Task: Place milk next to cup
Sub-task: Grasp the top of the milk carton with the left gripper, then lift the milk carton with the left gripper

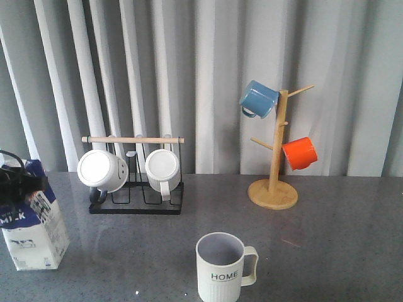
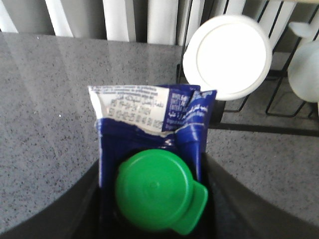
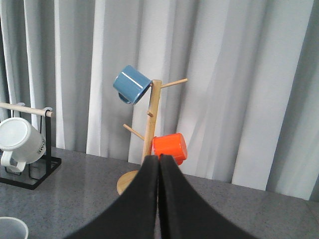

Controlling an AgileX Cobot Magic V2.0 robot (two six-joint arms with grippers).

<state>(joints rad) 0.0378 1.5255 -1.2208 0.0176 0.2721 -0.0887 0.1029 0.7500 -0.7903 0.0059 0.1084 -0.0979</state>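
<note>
At 8 o'clock on the grey table (image 1: 327,239) in my front view stands the milk (image 1: 34,223), upright, with the left gripper (image 1: 16,182) at its top. Most of that gripper is cut off by the frame edge, so from this view I cannot judge the grasp. Left wrist view settles it: the dark fingers (image 2: 79,209) flank the carton's gable on both sides, pressed against it, the green cap (image 2: 157,196) facing the lens.

The cup (image 1: 221,267) sits at 6 o'clock, near the table's front edge, well apart from the milk, handle toward 3 o'clock, "HOME" facing me.

Right gripper (image 3: 159,164) does not show in the front view. In its own wrist view the two fingers meet with no gap, nothing between them.

At 10 o'clock, a black wire rack (image 1: 135,201) carries two white mugs (image 1: 104,170). At 2 o'clock, a wooden mug tree (image 1: 274,182) holds a blue mug (image 1: 258,99) and an orange mug (image 1: 300,153).
</note>
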